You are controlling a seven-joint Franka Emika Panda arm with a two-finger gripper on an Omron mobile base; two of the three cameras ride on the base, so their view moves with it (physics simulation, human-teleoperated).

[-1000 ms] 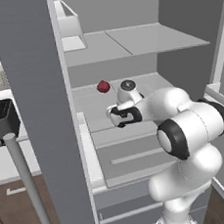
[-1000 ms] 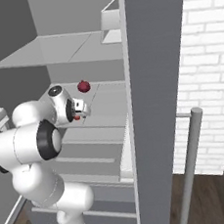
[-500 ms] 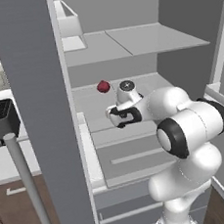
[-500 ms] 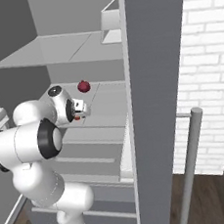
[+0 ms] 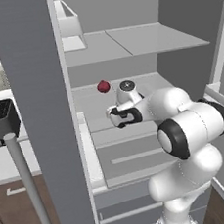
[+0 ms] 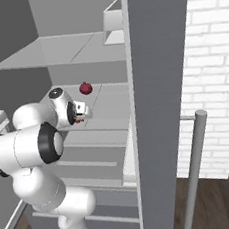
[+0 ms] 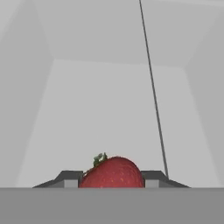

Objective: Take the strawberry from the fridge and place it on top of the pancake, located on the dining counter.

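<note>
Glossy white rounded arm [image 5: 184,125]; dark joint bands

- The gripper [image 7: 112,183] is closed — its fingertips [image 7: 70,178] press against both sides of the strawberry [image 7: 113,173] on the middle shelf [image 5: 133,106] of the fridge [image 5: 33,93].
- The arm holds the same reach — no shift shows in either base view.

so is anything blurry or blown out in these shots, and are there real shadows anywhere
Left base view: sharp, evenly lit, flat grey fridge, no hard shadows. Right base view: just as crisp; the dark maroon fruit casts barely any shadow on its shelf. Hand view: soft and slightly blurred, the strawberry fuzzy-edged between the pincer tips, no glare.
</note>
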